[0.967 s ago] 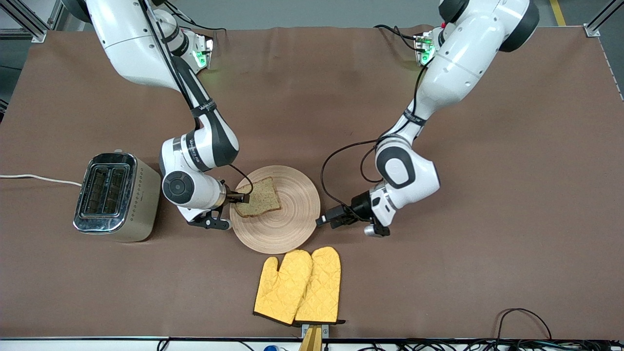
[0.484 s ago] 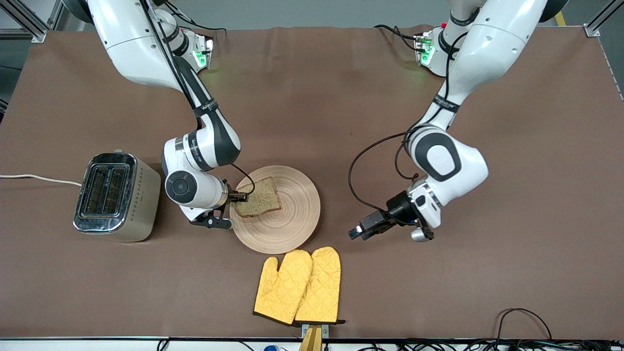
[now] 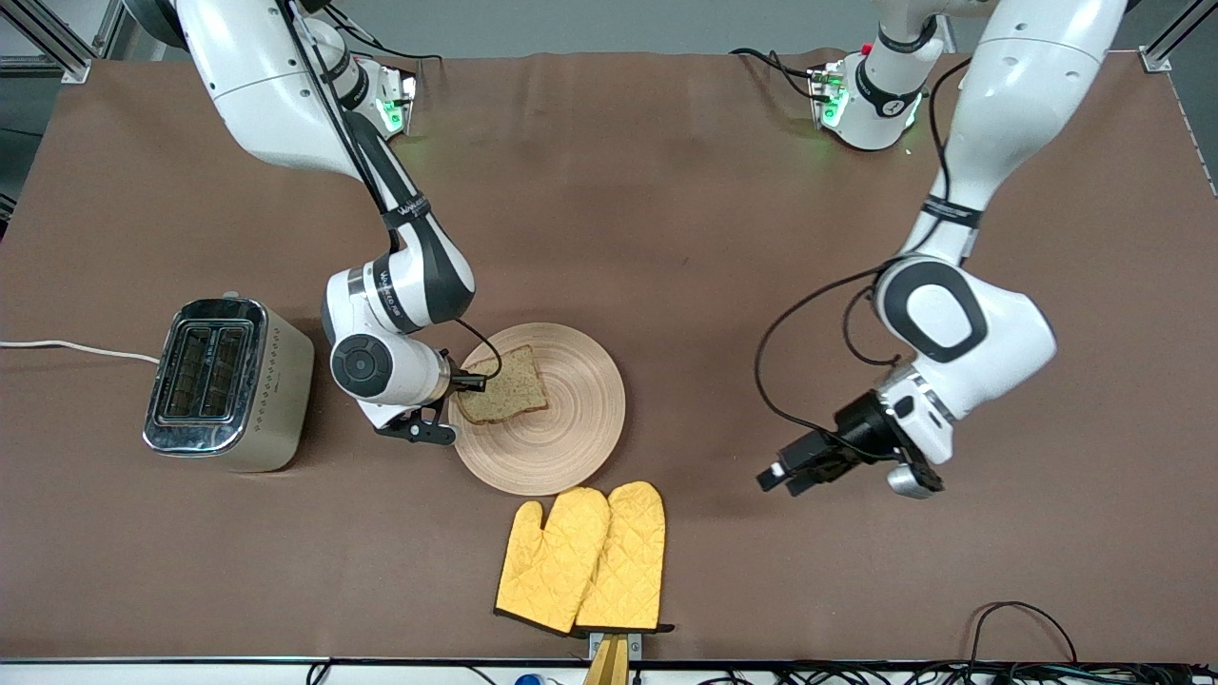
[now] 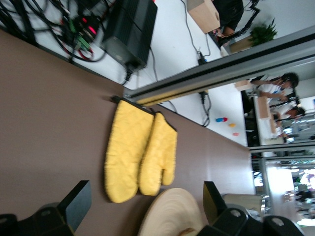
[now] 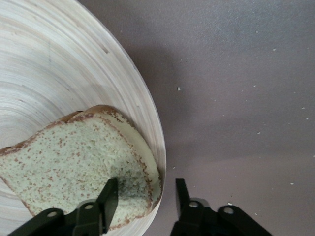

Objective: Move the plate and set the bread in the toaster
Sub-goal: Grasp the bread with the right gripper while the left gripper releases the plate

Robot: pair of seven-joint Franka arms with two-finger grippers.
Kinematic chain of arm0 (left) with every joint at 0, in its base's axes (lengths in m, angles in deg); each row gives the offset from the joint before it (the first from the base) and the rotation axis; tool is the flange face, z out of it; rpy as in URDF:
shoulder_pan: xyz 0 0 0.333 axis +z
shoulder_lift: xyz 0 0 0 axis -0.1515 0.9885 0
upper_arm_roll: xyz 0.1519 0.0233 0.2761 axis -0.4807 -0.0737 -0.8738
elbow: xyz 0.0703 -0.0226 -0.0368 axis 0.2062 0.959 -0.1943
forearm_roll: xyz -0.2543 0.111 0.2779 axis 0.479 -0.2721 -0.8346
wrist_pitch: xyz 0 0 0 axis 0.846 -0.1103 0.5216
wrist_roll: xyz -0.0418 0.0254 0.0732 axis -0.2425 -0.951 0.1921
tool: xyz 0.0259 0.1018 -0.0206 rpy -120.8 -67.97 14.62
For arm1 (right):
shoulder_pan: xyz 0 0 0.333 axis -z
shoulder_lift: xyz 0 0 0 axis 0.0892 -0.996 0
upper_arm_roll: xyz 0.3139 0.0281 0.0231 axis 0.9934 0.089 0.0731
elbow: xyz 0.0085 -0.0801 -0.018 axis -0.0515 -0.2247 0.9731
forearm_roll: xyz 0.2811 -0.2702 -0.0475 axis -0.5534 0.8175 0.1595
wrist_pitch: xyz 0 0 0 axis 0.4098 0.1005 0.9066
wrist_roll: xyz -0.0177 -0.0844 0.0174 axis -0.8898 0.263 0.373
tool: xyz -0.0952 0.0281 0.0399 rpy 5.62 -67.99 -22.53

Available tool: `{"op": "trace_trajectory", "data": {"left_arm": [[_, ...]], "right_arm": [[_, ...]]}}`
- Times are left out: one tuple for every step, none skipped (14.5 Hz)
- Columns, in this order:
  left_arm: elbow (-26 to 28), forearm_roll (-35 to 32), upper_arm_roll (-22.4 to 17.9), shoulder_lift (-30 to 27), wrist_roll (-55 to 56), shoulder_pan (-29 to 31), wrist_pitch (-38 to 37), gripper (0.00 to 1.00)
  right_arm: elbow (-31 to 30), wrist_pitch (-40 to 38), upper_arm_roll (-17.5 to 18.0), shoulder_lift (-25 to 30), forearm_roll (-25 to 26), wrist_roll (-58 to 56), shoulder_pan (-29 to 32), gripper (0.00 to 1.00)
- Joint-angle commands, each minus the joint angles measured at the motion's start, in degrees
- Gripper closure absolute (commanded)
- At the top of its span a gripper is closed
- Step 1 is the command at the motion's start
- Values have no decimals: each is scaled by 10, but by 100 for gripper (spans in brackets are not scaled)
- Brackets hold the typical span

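This is looking like a robotics lab set up with kitchen props rather than a real kitchen. Two white robot arms are standing bolted along one edge of a wide table (image 3: 666,190) covered in brown sheeting, with aluminium frame posts (image 3: 1166,38) rising at its corners and cables (image 3: 1018,618) trailing along the edge nearest the front camera. Off the table, near the yellow oven mitts (image 4: 140,150), a black power box (image 4: 129,30) with tangled wires is sitting on a white desk top, and people are working at desks (image 4: 263,105) farther off.
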Motion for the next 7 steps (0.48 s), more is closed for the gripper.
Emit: {"op": "trace_trajectory", "data": {"left_arm": [[1,-98,1,-11,28,47,-54,0],[-11,-139,1,-10,45,64,-74,0],[-27,-188,1,-10,68,80,-100,0],[-48,-239,1,-9,95,95,-121,0],[-71,-283,1,-10,124,99,-141,0],[-90,-322,1,-9,166,96,-153,0],[-103,-367,1,-9,222,94,-154,0]], "right_arm": [[0,-2,-1,-1,-8,10,-7,55],[0,-2,-1,-1,-8,10,-7,56],[0,-2,-1,-2,-8,10,-7,61],[0,-2,-1,-2,-8,10,-7,65],[0,-2,-1,-2,-8,10,-7,69],[0,-2,-1,-2,-8,10,-7,75],[0,-1,-1,-2,-8,10,-7,79]]}}
